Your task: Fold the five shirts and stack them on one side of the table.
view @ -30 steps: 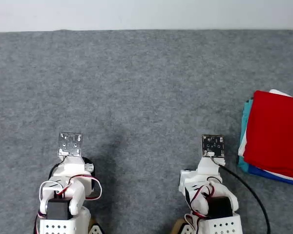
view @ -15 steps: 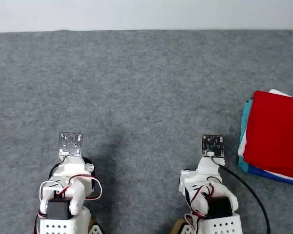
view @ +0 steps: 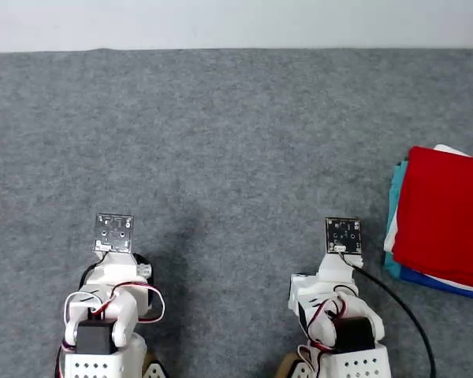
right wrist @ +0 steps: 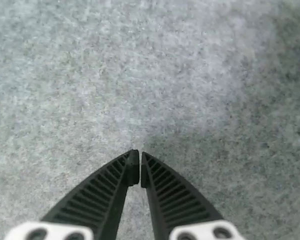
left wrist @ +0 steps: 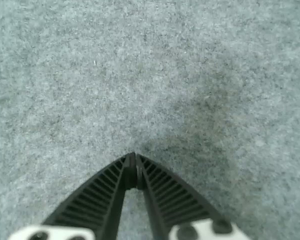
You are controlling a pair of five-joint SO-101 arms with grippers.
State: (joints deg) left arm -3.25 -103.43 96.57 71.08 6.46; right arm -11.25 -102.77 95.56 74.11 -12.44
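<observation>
A stack of folded shirts (view: 440, 220) lies at the table's right edge, a red one on top with teal, white and blue edges showing beneath. Both arms are drawn back at the near edge, the right one close to the stack. My left gripper (left wrist: 135, 167) is shut over bare grey felt, its black ribbed fingers (left wrist: 110, 195) meeting at the tips with nothing between them. My right gripper (right wrist: 140, 165) is likewise shut and holds nothing. From above, the left arm (view: 110, 315) sits at the near left and the right arm (view: 335, 315) at the near right.
Grey felt (view: 221, 142) covers the table, bare across its middle and left. A white wall strip (view: 236, 24) runs along the far edge. A black cable (view: 402, 307) trails from the right arm toward the near right corner.
</observation>
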